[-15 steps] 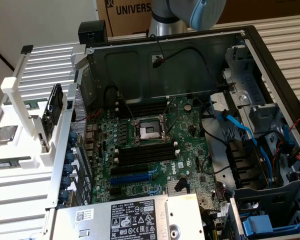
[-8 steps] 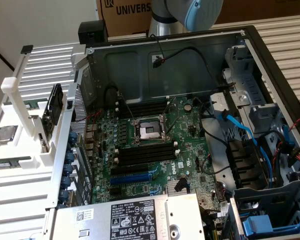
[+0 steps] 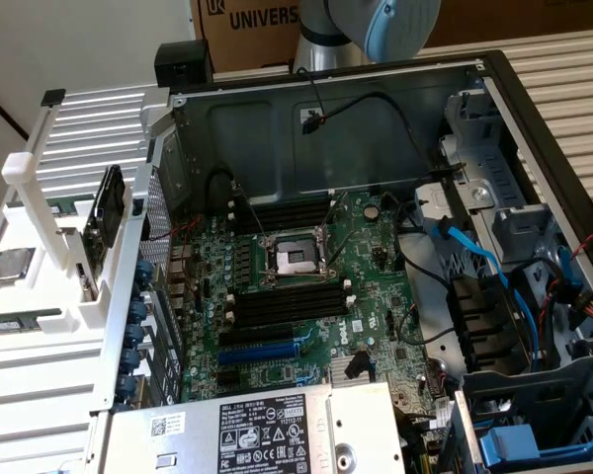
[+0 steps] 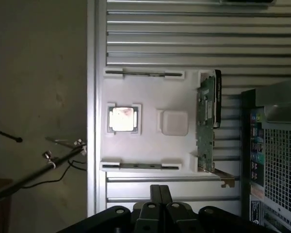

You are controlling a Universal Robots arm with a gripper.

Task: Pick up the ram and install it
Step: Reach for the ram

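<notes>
Lying in an edge slot of the white plastic tray (image 4: 150, 97), the long thin green ram stick (image 4: 140, 166) sits near the square silver CPU chip (image 4: 125, 119); black fingers (image 4: 155, 196), pressed together, hold nothing. Brown cardboard box (image 3: 252, 20) reads "UNIVERS".

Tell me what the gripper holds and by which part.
Nothing. The gripper is shut with nothing between its fingers, and it is clear of the white tray.

Robotics lab bench, opened computer case (image 3: 376, 123), bare motherboard (image 3: 376, 259), white parts fixture (image 3: 35, 348), robot-maker's cardboard box (image 3: 247, 28) behind
</notes>
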